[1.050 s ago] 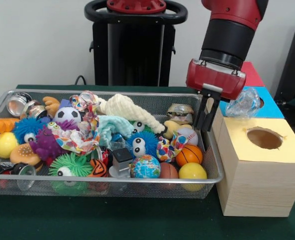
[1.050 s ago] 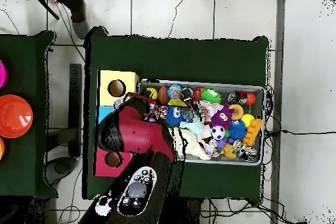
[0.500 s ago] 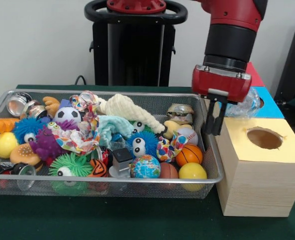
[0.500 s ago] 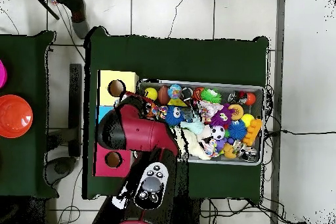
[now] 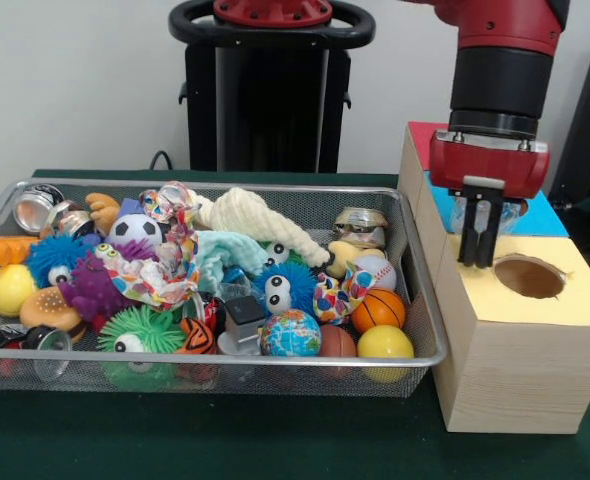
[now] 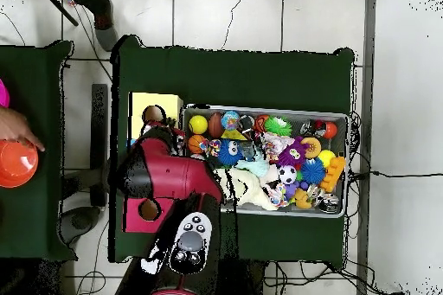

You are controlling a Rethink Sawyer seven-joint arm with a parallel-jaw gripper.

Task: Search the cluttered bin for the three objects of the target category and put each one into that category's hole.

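The claw (image 5: 482,240) hangs vertically below the red wrist, its dark fingers drawn close together and pinching a crumpled clear plastic bottle (image 5: 510,212), part of which shows just behind and beside the fingers. The tips stand just above the top of the yellow-topped wooden box (image 5: 520,330), near its edge on the bin side. The relation that governs the coming move: the round hole (image 5: 529,276) of that box lies just to one side of the claw, away from the bin and slightly toward the camera, while the blue-topped box (image 5: 540,212) sits directly behind the claw and the red-topped box (image 5: 420,140) lies farther behind. Judged from this, a drop into the blue box calls for travel backward, not toward the yellow hole; the blue hole itself is hidden by the claw. Outward on the other side, the wire mesh bin (image 5: 427,330) on the green bench (image 5: 275,440) holds balls, fuzzy toys and metal cans.
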